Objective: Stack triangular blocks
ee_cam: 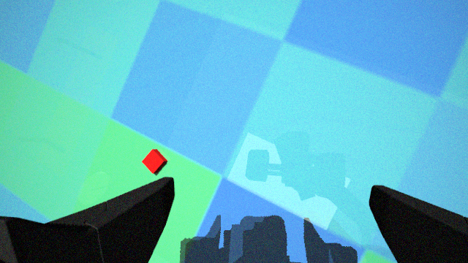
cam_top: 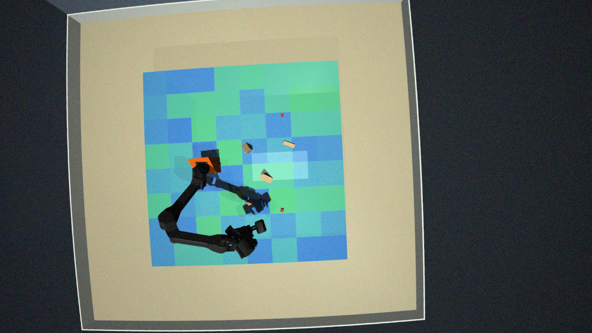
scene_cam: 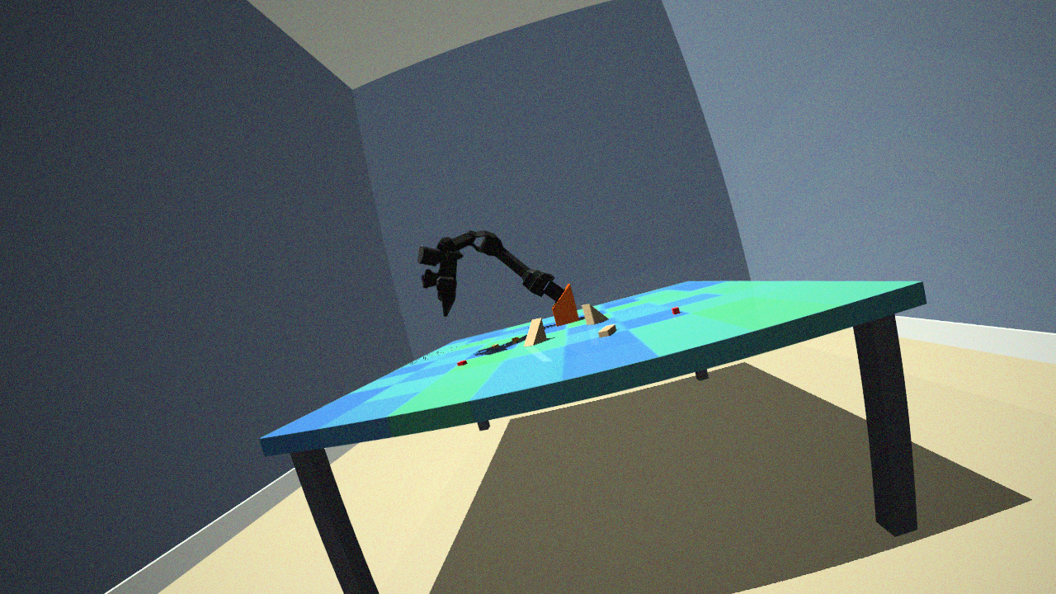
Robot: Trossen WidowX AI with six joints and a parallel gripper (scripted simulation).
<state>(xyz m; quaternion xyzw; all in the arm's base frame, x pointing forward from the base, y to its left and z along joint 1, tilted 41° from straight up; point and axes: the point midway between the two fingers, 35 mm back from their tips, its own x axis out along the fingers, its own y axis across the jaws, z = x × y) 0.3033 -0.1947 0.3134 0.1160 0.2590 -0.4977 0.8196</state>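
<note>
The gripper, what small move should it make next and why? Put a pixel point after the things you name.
Probably swing the open gripper (cam_top: 258,237) (scene_cam: 445,313) (ee_cam: 270,191), kept raised, toward the nearer triangular block (cam_top: 266,177) (scene_cam: 535,332): it hangs off to one side, and the wrist view shows a red cube (ee_cam: 154,161) but neither triangular block.

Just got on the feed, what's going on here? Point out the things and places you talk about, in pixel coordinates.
The arm is handling nothing right now: its pincer (cam_top: 253,237) (scene_cam: 445,313) (ee_cam: 270,191) is open above the table (cam_top: 323,248) (scene_cam: 738,346) (ee_cam: 329,69). The two triangular blocks, one nearer the orange piece (cam_top: 201,161) (scene_cam: 565,306), the other (cam_top: 266,177) (scene_cam: 535,332) farther off, stand apart on the table, so the square block has yet to be formed.
</note>
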